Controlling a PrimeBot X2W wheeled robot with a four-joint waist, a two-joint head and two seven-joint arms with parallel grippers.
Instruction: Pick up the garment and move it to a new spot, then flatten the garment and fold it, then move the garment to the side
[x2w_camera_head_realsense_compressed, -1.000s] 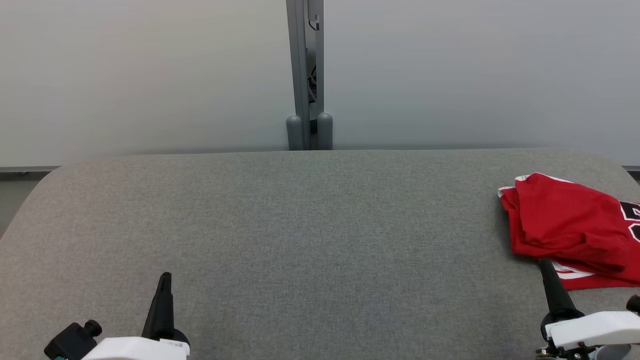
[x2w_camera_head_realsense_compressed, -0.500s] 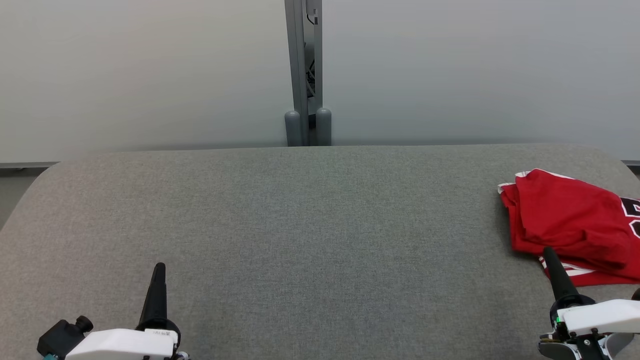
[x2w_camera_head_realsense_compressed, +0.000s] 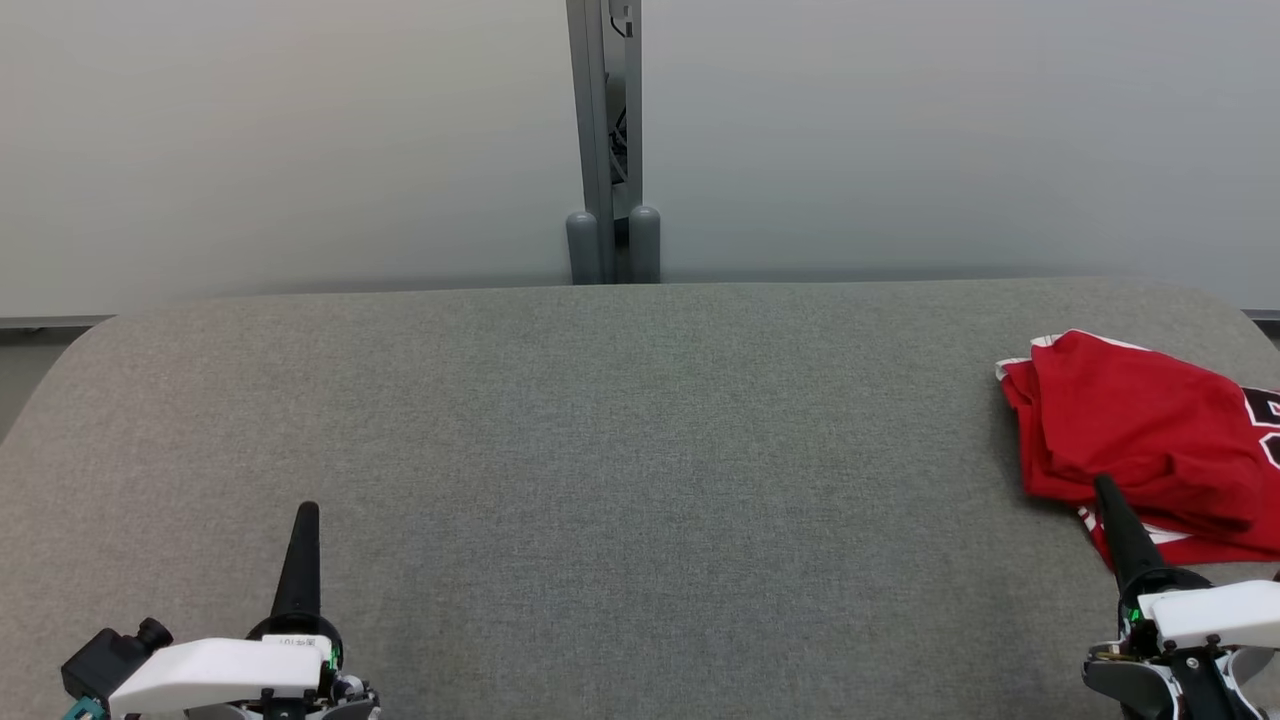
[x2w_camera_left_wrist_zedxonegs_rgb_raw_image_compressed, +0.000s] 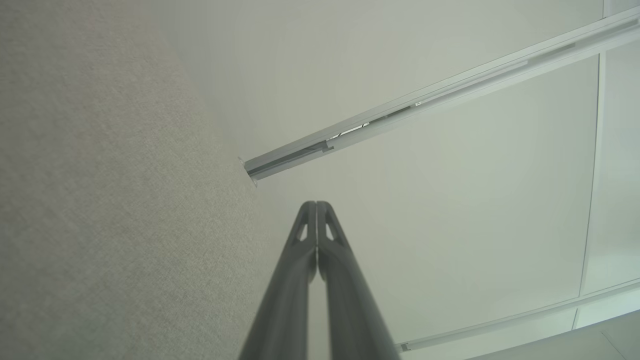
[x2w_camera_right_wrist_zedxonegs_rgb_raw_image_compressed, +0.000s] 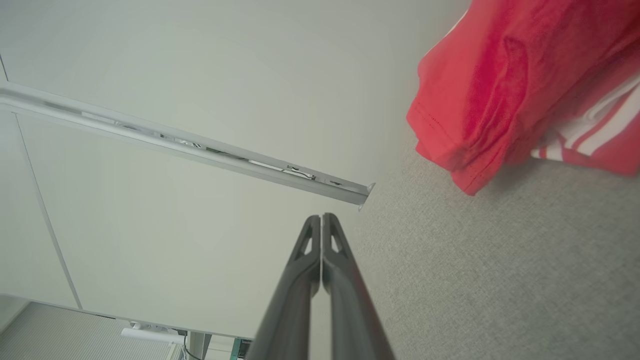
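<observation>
Garment (x2w_camera_head_realsense_compressed: 1130, 430) on grey surface (x2w_camera_head_realsense_compressed: 640, 450), near shut right end effector (x2w_camera_head_realsense_compressed: 1103, 483)

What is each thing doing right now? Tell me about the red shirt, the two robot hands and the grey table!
garment: folded over into a rumpled bundle, lying at the table's right end, not held.
left gripper: shut, empty, over bare table.
right gripper: shut, empty, close to the garment's near edge, not gripping it.
table: grey cloth top, carrying the garment at its right end.
</observation>
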